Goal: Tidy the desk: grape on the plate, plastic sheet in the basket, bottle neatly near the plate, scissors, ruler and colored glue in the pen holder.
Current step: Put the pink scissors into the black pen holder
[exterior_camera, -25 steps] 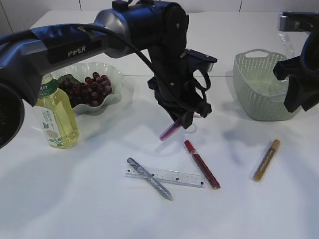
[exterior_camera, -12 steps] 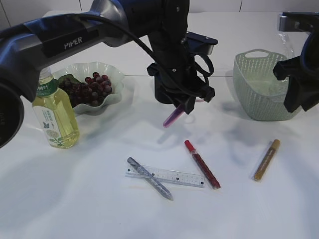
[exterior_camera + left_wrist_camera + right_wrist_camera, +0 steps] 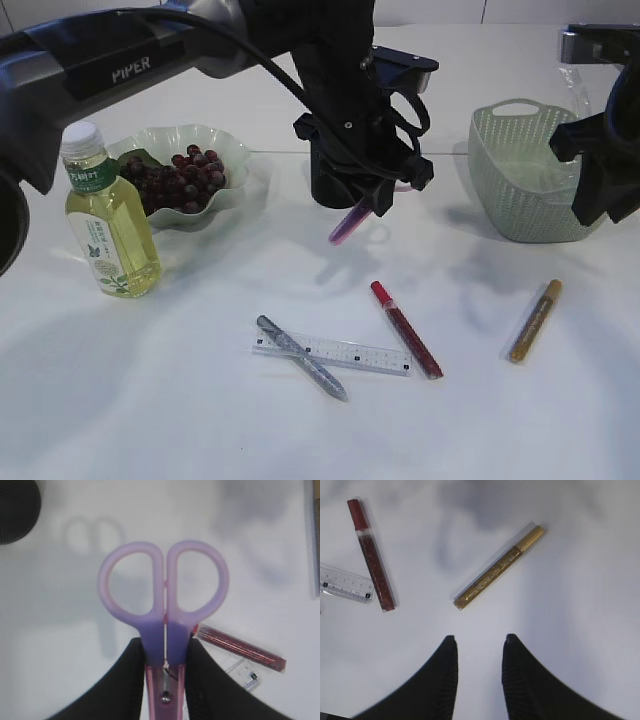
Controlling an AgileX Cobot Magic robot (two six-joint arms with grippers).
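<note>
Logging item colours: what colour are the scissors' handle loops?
Translucent light purple; the scissors show best in the left wrist view.

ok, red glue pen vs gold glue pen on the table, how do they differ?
Colour: the red glue pen has red glitter and a red cap; the gold glue pen has gold glitter and a tan cap.
Pose: in the exterior view, red leans cap-up-left, gold cap-up-right.
Neighbours: red ends beside the ruler; gold lies alone.
Shared: both lie flat, ungripped.
</note>
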